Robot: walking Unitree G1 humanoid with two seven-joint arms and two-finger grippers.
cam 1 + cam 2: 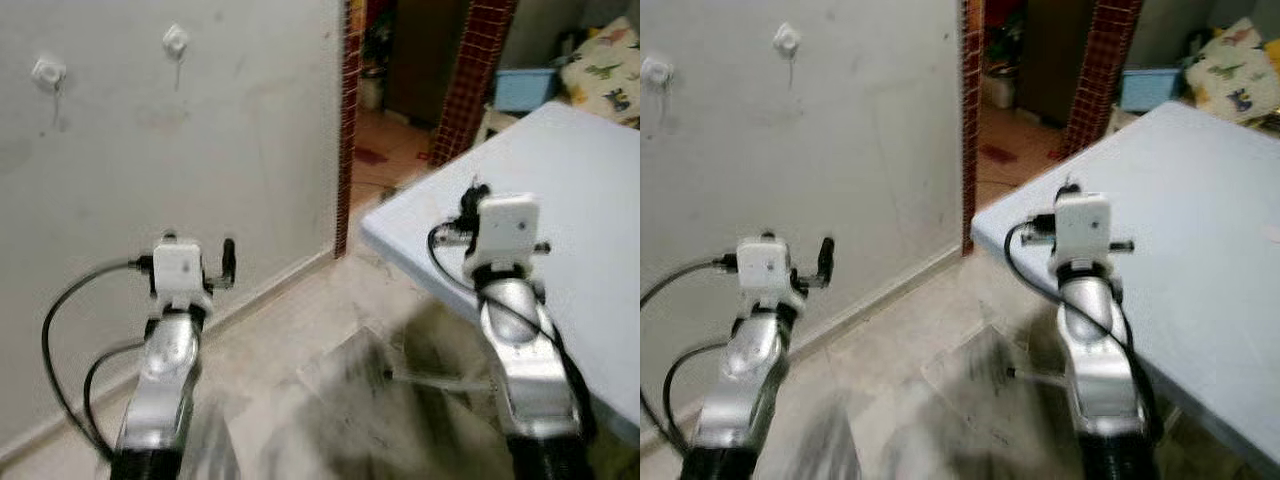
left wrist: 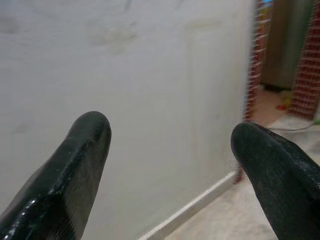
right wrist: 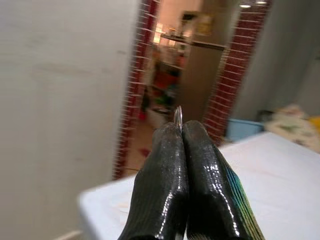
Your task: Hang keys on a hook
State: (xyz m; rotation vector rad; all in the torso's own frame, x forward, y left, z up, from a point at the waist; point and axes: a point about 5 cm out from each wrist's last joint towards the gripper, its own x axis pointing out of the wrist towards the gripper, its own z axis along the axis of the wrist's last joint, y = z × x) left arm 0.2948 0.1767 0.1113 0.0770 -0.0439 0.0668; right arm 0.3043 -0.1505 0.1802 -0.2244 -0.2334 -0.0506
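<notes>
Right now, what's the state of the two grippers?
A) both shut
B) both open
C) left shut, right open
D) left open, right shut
D: the left gripper has its fingers wide apart facing the wall, while the right gripper is pressed shut with a thin metal sliver poking out at the tips.

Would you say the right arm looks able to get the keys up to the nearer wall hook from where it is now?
Probably not yet: the right gripper, shut on a sliver of metal, sits low by the table, while the hook is high on the wall, leftward.
</notes>
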